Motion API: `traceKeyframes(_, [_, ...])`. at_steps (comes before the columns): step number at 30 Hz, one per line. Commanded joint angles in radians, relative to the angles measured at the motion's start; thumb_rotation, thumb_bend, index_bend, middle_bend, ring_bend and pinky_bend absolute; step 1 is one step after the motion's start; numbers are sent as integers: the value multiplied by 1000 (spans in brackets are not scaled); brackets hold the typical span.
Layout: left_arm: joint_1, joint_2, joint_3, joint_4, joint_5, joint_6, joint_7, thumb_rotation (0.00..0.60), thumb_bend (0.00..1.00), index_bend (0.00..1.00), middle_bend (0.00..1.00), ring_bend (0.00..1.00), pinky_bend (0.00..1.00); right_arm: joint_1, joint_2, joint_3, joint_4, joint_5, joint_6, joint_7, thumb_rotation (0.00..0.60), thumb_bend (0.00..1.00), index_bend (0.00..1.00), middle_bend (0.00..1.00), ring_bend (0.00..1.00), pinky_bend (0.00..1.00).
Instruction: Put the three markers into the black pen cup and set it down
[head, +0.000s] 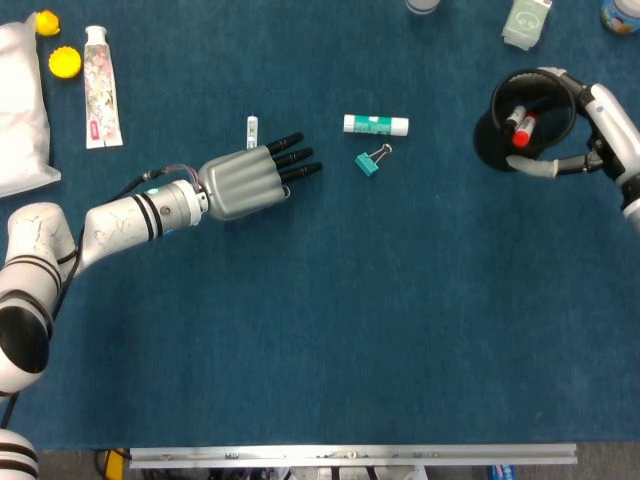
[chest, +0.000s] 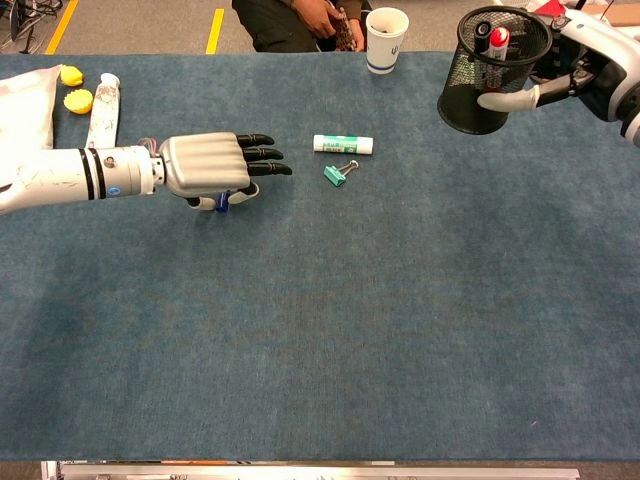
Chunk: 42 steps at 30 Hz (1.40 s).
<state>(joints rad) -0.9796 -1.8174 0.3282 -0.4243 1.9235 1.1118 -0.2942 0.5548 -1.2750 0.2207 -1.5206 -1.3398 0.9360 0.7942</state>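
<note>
Black mesh pen cup (chest: 492, 68) looks light and rigid, two markers inside, gripped round its wall by right hand (chest: 570, 70). Third marker (head: 252, 131) is far from cup in left hand (head: 245, 180), slim, likely slippery; left hand's thumb and index finger pinch it, other fingers straight.

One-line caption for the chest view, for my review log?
Right hand holds the black pen cup with two markers inside; left hand holds a third.
</note>
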Motion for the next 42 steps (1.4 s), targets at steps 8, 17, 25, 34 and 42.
traceKeyframes(8, [-1,2,-4,-12,-5,-2,5,600,204,557,72,0,47,-2,-3,0,6,1,2,4,600,162,388,355,276,312])
traceKeyframes(17, [-2,0,-4,-18,-7,-15,7,600,204,598,99,0,47,-5,-4,0,13,2,3,9,600,162,389,355,276,312])
traceKeyframes(25, [-1,-1,-7,-25,-11,-15,4,600,204,638,113,0,47,-7,-2,1,12,2,7,10,600,163,389,355,276,312])
traceKeyframes(34, [4,-4,-16,-28,-19,-20,32,600,204,598,89,0,47,-9,-2,3,14,3,8,12,600,167,389,355,277,312])
traceKeyframes(42, [6,0,-23,-35,-25,-18,37,600,204,602,94,0,47,-10,-5,3,20,3,9,16,600,168,388,355,276,312])
